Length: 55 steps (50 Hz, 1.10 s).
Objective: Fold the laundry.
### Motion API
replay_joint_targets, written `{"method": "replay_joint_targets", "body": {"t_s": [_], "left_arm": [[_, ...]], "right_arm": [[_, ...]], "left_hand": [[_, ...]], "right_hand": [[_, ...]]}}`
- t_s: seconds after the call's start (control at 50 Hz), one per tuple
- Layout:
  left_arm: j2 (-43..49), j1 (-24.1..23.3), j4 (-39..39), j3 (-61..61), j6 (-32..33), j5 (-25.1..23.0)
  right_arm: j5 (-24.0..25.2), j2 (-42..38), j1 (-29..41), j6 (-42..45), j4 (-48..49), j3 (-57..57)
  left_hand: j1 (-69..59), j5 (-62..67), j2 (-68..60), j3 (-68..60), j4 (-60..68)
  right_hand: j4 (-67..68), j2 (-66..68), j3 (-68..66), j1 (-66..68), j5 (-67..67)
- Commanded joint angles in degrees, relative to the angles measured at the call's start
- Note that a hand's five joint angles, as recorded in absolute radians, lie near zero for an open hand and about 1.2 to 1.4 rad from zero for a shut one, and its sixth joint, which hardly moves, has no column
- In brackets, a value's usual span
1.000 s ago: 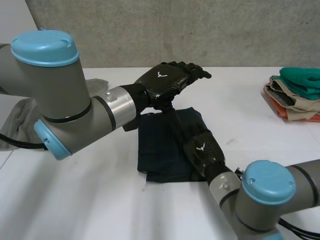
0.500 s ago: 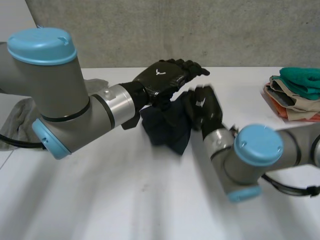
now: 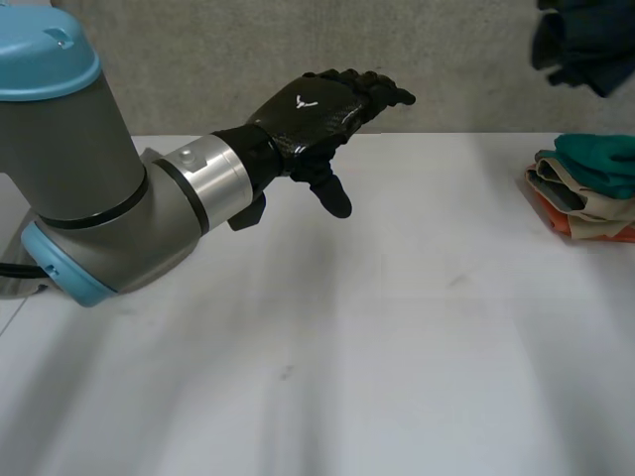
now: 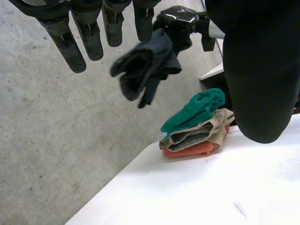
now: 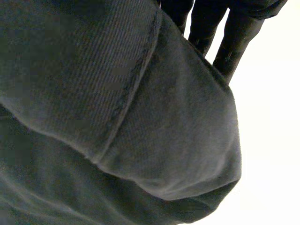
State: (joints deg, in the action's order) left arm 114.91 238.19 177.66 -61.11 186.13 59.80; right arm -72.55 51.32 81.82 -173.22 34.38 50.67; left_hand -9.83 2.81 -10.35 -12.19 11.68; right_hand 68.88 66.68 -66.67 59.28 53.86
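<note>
The right hand [image 4: 181,18], its fingers [image 5: 232,42] clenched on the bunched dark garment [image 3: 575,45], holds it aloft over the folded stack [image 3: 585,188] at the bench's [image 3: 397,327] right side, well apart from the left hand [image 3: 317,109], which hovers mid-bench with fingers relaxed and empty.

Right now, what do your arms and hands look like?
My left arm is a fat grey tube with a light-blue cap and a silver cuff. My left hand is shiny black with a small white mark; my right hand is black too.
</note>
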Motion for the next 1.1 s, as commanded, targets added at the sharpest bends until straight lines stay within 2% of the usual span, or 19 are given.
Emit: {"method": "replay_joint_targets", "body": {"t_s": [0.02,0.1,0.18,0.32,0.34,0.38,0.4,0.56,0.68,0.76,0.84,0.86,0.9,0.96,1.02,1.1], "left_arm": [[0.13,0.0,-0.03,-0.68,-0.06,0.06],[0.13,-0.18,0.06,-1.47,-0.15,0.06],[0.22,-0.35,0.06,-1.73,-0.06,0.23],[0.13,-0.62,-0.03,-2.0,-0.06,0.23],[0.13,-0.62,0.05,-2.08,-0.06,0.23],[0.05,-0.71,-0.03,-2.08,-0.06,0.23],[0.05,-0.71,0.05,-2.08,-0.15,0.23],[-0.13,-2.29,0.06,-2.08,-0.06,0.23],[-1.71,-3.43,-0.03,-2.17,-0.24,0.23],[-2.59,-3.87,-0.03,-2.26,-0.33,0.23],[-3.82,-4.22,0.06,-2.09,-0.5,0.23],[-4.08,-4.31,0.14,-2.0,-0.59,0.23],[-4.78,-4.48,0.32,-1.3,-1.11,0.23],[-6.1,-4.22,0.75,-0.07,-2.25,0.23],[-7.16,-3.96,1.11,0.73,-3.31,0.49],[-9.79,-2.82,1.29,1.08,-4.63,4.88]], "right_arm": [[11.98,-12.81,-7.81,-4.84,-4.84,-7.34],[19.0,-18.61,-10.71,-7.83,-5.81,-6.55],[22.53,-20.38,-12.29,-9.15,-5.29,-4.27],[22.54,-19.86,-14.41,-9.16,-4.85,-2.24],[22.63,-19.59,-14.49,-9.16,-4.76,-1.8],[22.63,-18.54,-14.58,-8.98,-4.76,-0.84],[22.37,-16.71,-14.76,-8.89,-4.76,0.3],[21.4,-4.66,-15.9,-9.33,-6.69,7.33],[19.73,1.76,-17.3,-8.28,-12.39,11.29],[14.64,6.15,-19.85,-2.06,-17.84,14.19],[7.7,10.99,-20.56,11.03,-20.84,16.3],[3.94,12.3,-20.47,16.54,-21.19,16.48],[0.5,13.02,-20.56,20.7,-20.84,16.31],[-3.21,14.59,-18.02,25.38,-17.86,15.96],[-2.78,18.71,-11.54,23.9,-12.87,17.18],[-0.5,23.72,-4.76,19.78,-8.03,21.21]], "left_hand": [[-1.4,-1.59,-0.87,0.96,-0.46],[-1.4,-1.59,-0.87,0.96,-0.46],[-1.4,-1.59,-0.87,0.96,-0.46],[-1.4,-1.59,-0.87,0.96,-0.46],[-1.4,-1.59,-0.87,0.96,-0.46],[-1.4,-1.59,-0.87,0.96,-0.46],[-1.4,-1.59,-0.87,0.96,-0.46],[-1.4,-1.59,-0.87,0.96,-0.46],[-1.4,-1.59,-0.87,0.96,-0.46],[-1.4,-1.59,-0.87,0.96,-0.46],[-1.4,-1.59,-0.87,0.96,-0.46],[-1.4,-1.59,-0.87,0.96,-0.46],[-1.4,-1.59,-0.87,0.96,-0.46],[-1.56,-1.42,-1.04,0.79,-0.29],[-1.56,-1.42,-1.04,0.79,-0.29],[-1.56,-1.42,-1.04,0.79,-0.29]], "right_hand": [[11.12,13.32,-13.33,20.72,16.14],[11.12,13.32,-13.33,20.72,16.14],[11.12,13.32,-13.33,20.72,16.14],[11.12,13.32,-13.33,20.72,16.14],[2.19,4.38,-4.4,11.79,7.2],[-30.2,-28.0,27.99,-20.6,-25.18],[-58.88,-56.68,56.67,-49.28,-53.86],[-58.88,-56.68,56.67,-49.28,-53.86],[-58.88,-56.68,56.67,-49.28,-53.86],[-58.88,-56.68,56.67,-49.28,-53.86],[-58.88,-56.68,56.67,-49.28,-53.86],[-58.88,-56.68,56.67,-49.28,-53.86],[-58.88,-56.68,56.67,-49.28,-53.86],[-58.88,-56.68,56.67,-49.28,-53.86],[-58.88,-56.68,56.67,-49.28,-53.86],[-58.88,-56.68,56.67,-49.28,-53.86]]}}
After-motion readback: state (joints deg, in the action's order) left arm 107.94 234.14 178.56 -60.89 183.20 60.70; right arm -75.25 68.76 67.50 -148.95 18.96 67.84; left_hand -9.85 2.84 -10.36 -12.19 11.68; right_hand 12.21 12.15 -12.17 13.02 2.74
